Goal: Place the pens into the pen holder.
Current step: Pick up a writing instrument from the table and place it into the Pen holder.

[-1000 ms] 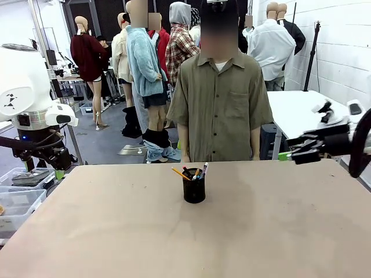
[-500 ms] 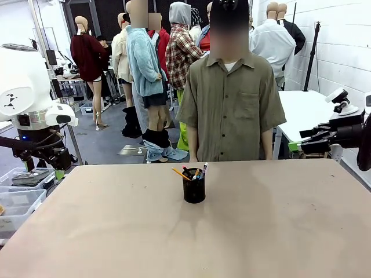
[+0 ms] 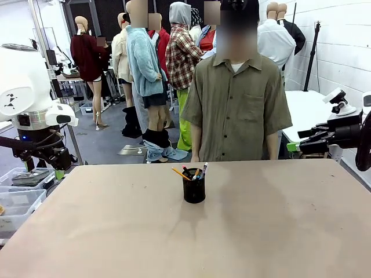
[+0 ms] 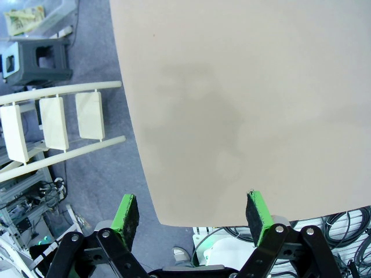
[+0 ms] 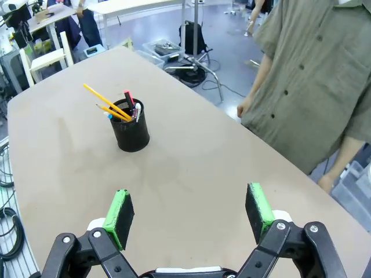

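Pens (image 3: 195, 171) upright in pen holder (image 3: 194, 188) on tan table (image 3: 116, 231), left hand (image 4: 191, 214), right hand (image 5: 188, 215) — both spread wide, empty, probably off-table

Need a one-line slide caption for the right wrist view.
Open right gripper hovers above the table, pens standing in the black pen holder, person alongside.

Bare counter (image 3: 116, 231) on all sides of the pen holder (image 3: 193, 186); a person (image 3: 240, 104) stands close behind its far edge.
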Controlling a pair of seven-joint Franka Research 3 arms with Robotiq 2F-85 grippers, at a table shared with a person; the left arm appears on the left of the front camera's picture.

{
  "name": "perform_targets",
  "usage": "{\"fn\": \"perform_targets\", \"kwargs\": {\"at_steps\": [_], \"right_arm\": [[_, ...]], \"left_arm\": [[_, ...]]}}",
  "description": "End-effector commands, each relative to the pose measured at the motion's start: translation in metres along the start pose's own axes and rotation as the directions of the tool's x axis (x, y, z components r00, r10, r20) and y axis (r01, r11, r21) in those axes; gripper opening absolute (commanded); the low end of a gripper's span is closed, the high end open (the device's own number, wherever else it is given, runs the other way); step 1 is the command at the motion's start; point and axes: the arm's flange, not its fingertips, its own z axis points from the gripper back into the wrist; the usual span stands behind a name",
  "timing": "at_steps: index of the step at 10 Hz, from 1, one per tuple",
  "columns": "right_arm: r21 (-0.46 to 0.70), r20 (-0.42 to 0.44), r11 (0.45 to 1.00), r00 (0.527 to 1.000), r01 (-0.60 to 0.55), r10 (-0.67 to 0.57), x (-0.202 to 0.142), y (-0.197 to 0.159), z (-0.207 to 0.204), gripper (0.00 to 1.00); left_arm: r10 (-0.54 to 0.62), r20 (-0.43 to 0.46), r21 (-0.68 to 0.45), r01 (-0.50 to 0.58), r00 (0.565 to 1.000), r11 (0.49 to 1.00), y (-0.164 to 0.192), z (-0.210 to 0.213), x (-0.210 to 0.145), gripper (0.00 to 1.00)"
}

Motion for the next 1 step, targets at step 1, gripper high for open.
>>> {"fn": "perform_targets", "kwargs": {"at_steps": [1], "right_arm": [[0.012, -0.006, 1.000, 1.000, -0.011, 0.011, -0.0028, -0.0002, -0.0016, 0.97]], "left_arm": [[0.008, -0.005, 0.021, -0.008, 1.000, 1.000, -0.0005, 0.0008, -0.0008, 0.96]]}}
